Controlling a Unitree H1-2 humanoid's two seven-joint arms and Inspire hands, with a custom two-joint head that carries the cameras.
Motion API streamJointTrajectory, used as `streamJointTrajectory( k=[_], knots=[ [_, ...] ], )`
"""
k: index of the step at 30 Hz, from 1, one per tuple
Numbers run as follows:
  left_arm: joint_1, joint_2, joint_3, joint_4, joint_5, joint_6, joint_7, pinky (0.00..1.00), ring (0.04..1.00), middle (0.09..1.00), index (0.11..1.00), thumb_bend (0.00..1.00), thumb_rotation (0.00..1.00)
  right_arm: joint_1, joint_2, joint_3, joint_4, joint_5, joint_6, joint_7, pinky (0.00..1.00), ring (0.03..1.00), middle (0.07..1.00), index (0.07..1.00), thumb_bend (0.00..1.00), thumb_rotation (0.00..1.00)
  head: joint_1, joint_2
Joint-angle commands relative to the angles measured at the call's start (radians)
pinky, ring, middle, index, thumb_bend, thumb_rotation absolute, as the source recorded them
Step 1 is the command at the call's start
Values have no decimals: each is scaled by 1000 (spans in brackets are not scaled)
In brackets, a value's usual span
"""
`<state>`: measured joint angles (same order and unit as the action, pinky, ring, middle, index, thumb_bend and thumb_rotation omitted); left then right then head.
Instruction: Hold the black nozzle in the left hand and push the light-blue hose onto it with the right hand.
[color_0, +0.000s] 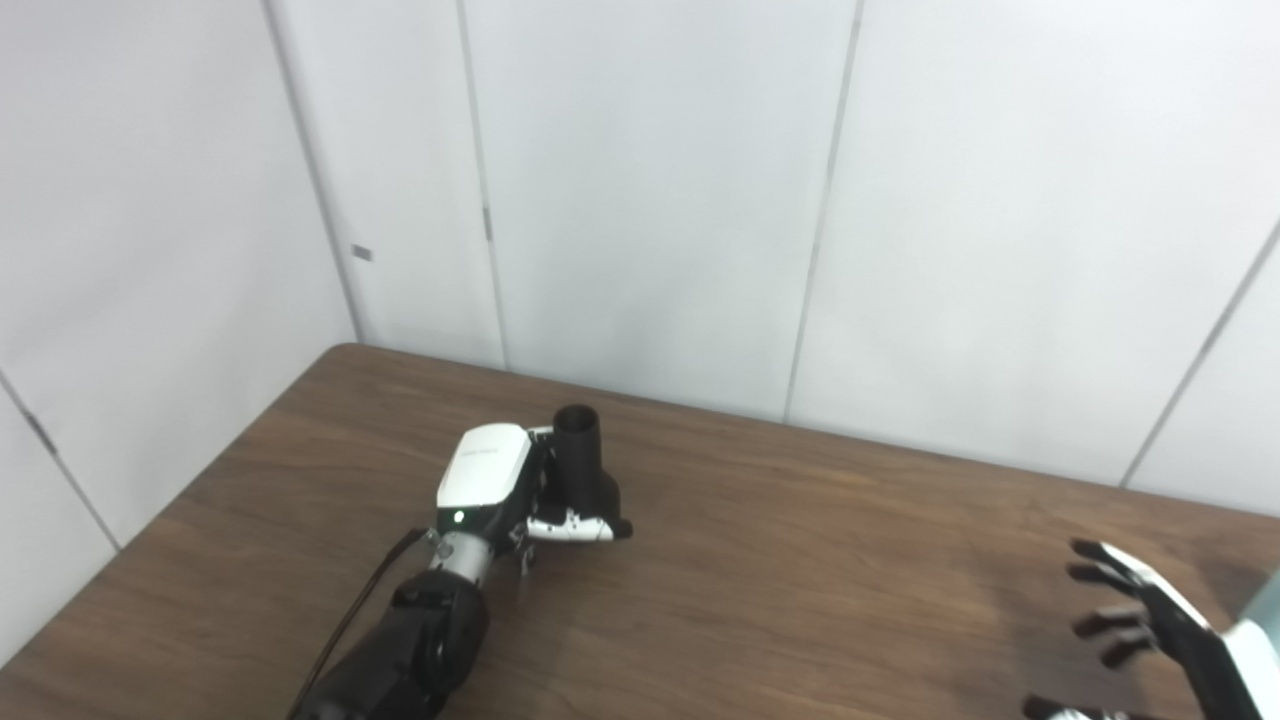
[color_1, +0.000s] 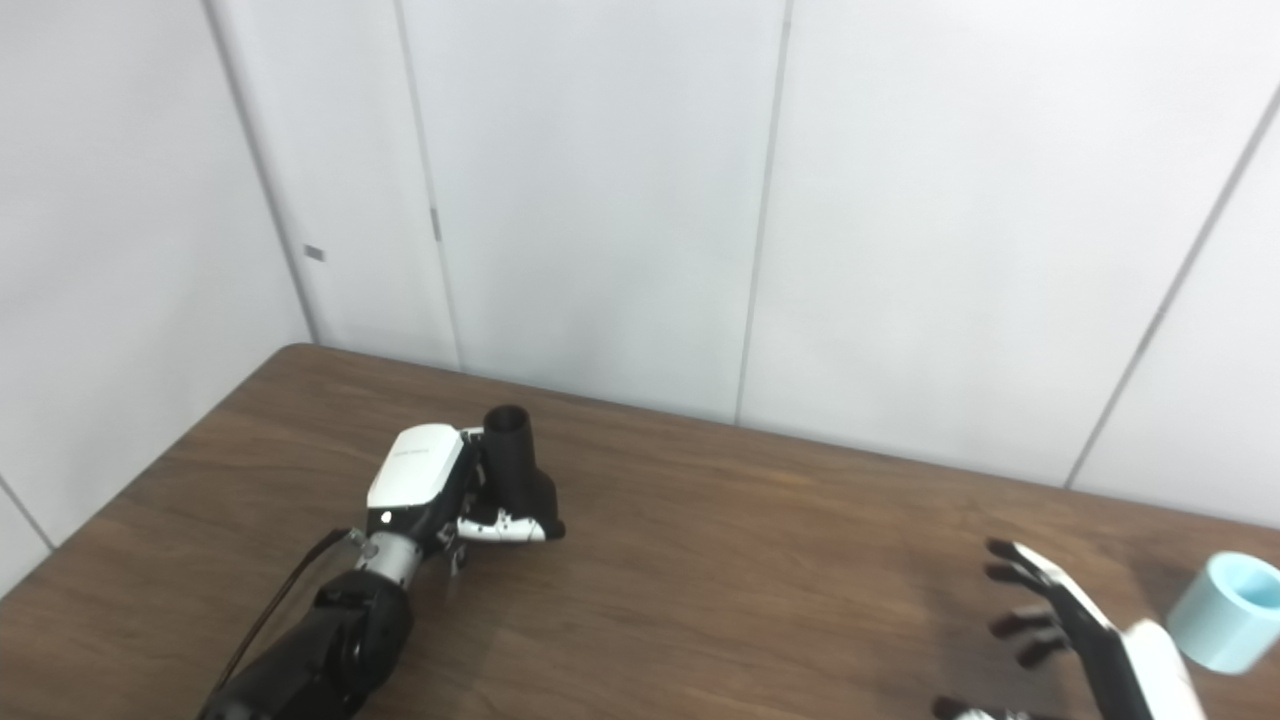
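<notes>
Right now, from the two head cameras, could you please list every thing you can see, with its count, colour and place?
Black nozzle: one, black, upright with its open end up, held in the left hand at the left middle of the table.
Light-blue hose: one, light blue, only a short open end shows, at the right edge of the right eye view, beside the right hand, not held.
Table: one, dark brown wood grain, fills the lower half of both views.
Wall panels: several, white with grey seams, behind the table.
Left hand: one, white and black, closed around the nozzle.
Right hand: one, black fingers with white back, open with fingers spread, at the lower right over the table.
</notes>
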<state>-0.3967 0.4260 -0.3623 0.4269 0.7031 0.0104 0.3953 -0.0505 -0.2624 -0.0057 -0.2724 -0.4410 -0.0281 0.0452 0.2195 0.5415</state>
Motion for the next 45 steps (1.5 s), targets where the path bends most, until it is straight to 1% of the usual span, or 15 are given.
streamJointTrajectory(
  k=[1,4,11,16,20,23,25,27,30,33,35,36,39,42,45],
  knots=[
    [37,-51,-57,-17,7,-52,-75,290,352,398,500,521,0,-28,0,-2,-47,13,18,7,474,607,772,817,666,1,-23,4],
    [39,-87,-87,-40,0,-113,-77,316,384,419,502,524,0,-36,3,-1,-51,15,18,10,480,605,765,810,700,0,-82,14],
    [47,-156,-131,-67,-22,-160,-168,364,429,447,497,526,0,-57,1,-14,34,7,-74,-45,471,596,776,799,737,0,-169,34],
    [48,-189,-182,-26,32,-221,-167,341,403,438,498,526,0,-64,-9,-16,73,-19,-101,-74,479,600,783,817,713,4,-221,43],
    [37,-216,-228,27,82,-281,-155,285,368,428,501,525,0,-66,-14,-31,81,39,-109,-67,499,629,816,821,712,21,-273,43],
    [26,-236,-249,72,101,-326,-143,272,357,424,504,524,0,-70,-16,-43,62,39,-99,-72,523,635,818,821,714,59,-305,45],
    [19,-244,-256,90,108,-347,-143,279,364,429,504,524,0,-78,-23,-51,27,3,-78,-74,531,653,808,814,721,90,-322,44],
    [20,-245,-255,91,106,-356,-156,278,361,423,504,524,0,-93,-37,-63,-29,-4,-38,-51,536,716,823,812,726,107,-347,42],
    [31,-233,-253,82,111,-370,-166,268,341,406,501,522,0,-123,-71,-87,-110,15,35,2,552,757,837,812,759,71,-389,25],
    [49,-208,-250,74,120,-383,-174,269,339,402,500,521,0,-173,-124,-137,-195,59,159,63,585,774,850,812,755,64,-443,3],
    [58,-189,-248,69,124,-384,-189,283,352,409,501,522,0,-207,-169,-177,-237,79,241,96,614,800,865,823,744,63,-513,-23],
    [60,-182,-247,69,126,-385,-192,290,357,410,501,523,0,-218,-182,-188,-251,80,271,104,631,811,871,823,745,75,-521,-26],
    [64,-158,-247,66,134,-399,-189,290,359,409,500,523,0,-256,-216,-220,-288,35,376,112,674,840,886,814,770,141,-614,-48],
    [60,-141,-244,74,135,-423,-181,282,358,406,500,522,0,-283,-270,-255,-228,-14,409,85,797,895,901,825,777,184,-693,-67],
    [58,-133,-236,79,123,-439,-184,295,370,409,500,523,0,-297,-312,-286,-91,-10,382,52,899,957,941,844,791,268,-729,-80]
  ],
)
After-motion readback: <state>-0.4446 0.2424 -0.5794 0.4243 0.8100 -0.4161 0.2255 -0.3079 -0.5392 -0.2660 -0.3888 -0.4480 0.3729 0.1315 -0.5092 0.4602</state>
